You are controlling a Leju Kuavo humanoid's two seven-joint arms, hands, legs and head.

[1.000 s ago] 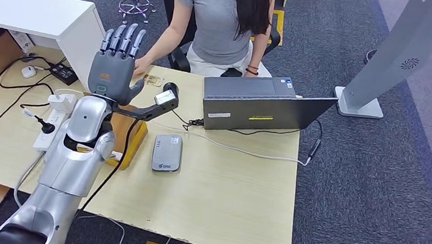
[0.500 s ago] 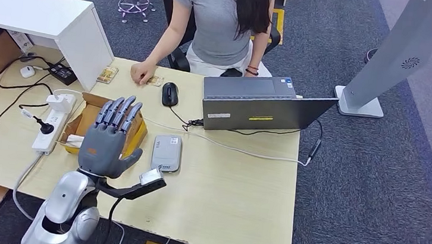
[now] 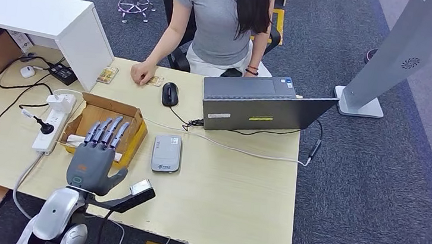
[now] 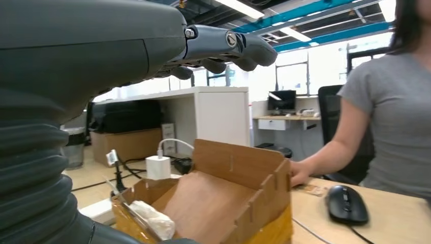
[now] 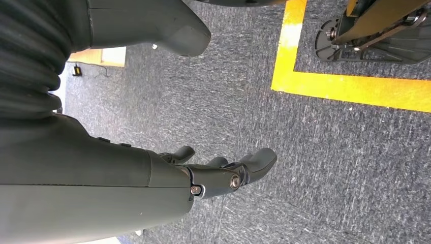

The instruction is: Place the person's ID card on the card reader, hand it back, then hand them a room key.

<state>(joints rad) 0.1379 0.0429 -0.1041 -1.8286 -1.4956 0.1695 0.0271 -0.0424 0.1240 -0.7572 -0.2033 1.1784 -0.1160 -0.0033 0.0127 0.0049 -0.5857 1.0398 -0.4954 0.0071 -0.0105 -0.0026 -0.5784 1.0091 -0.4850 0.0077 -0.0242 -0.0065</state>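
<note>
Left hand (image 3: pixel 95 161) is seen raised over the near left part of the bench (image 3: pixel 236 196), palm away from the camera, fingers (image 3: pixel 108 132) straight and spread, nothing held; released state is noted. It is poised above the near wall of the open cardboard box (image 3: pixel 120 108), which stands at the left side of the bench, presumably as a store from which a room key is to be drawn; a white wrapped item (image 4: pixel 147 219) is noted in one corner of the box, and no key can be made out.

Right hand (image 5: pixel 223 173) is seen hanging beside the body over grey carpet (image 5: pixel 356 168), fingers open and nearly straight, nothing held.

Card reader (image 3: pixel 167 152) lies flat just beside the box, towards the bench's middle, its long axis running from near edge to far edge; no card is seen on it. A small card-like item (image 3: pixel 155 80) is noted at the far edge, touching the person's hand (image 3: pixel 142 72), beside the mouse (image 3: pixel 169 93); whether it is the ID card cannot be told, and its orientation is too small to read. It is judged to be kept there for ease of handover
</note>
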